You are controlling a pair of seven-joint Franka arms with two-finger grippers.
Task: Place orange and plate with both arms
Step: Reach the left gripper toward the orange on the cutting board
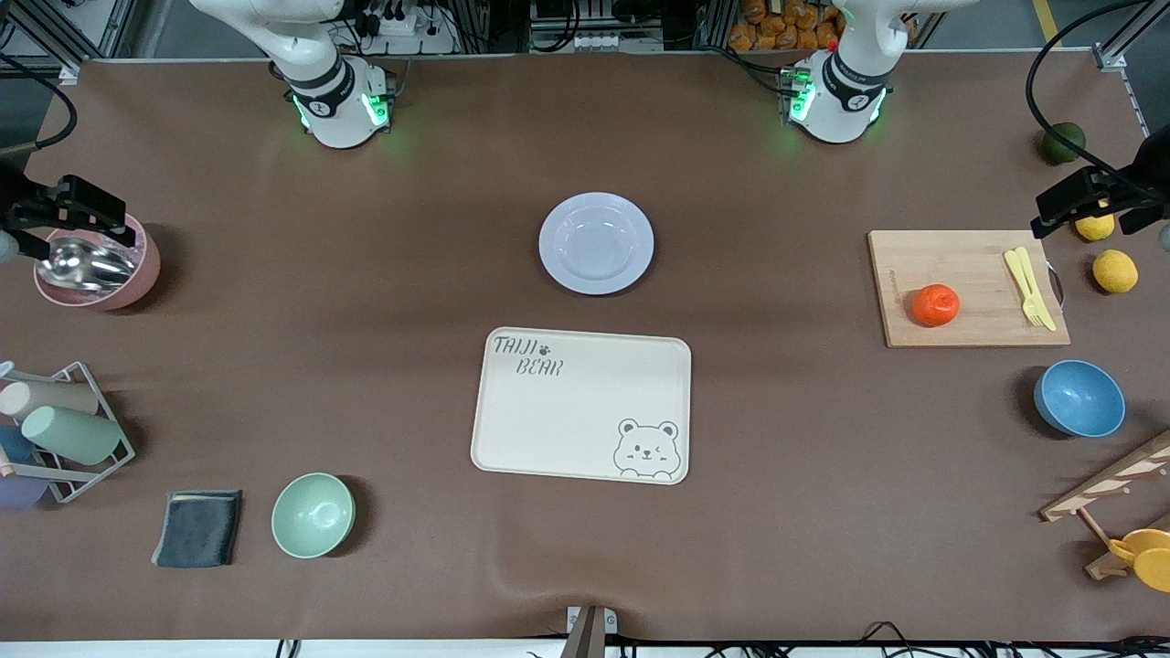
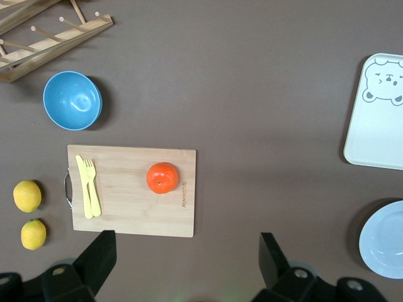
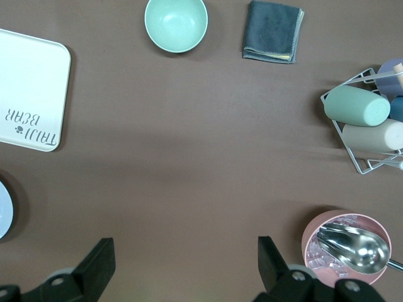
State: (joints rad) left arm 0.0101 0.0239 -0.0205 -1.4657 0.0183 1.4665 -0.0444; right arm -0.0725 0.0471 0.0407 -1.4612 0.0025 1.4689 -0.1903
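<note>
Small round orange-red orange rests on the rectangular bamboo cutting board; round pale lavender plate lies mid-surface. Left gripper and right gripper: fingers spread wide, empty.

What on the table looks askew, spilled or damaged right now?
Nothing stands out. The small bright orange fruit sits upright on the bamboo cutting board, the round pale lavender plate lies flat and whole above the cream bear tray, and no spill shows.

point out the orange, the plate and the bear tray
orange [image 1: 935, 304], front view, middle of the fruit
plate [image 1: 596, 208], front view, rim
bear tray [image 1: 576, 402], front view, bare centre
</note>
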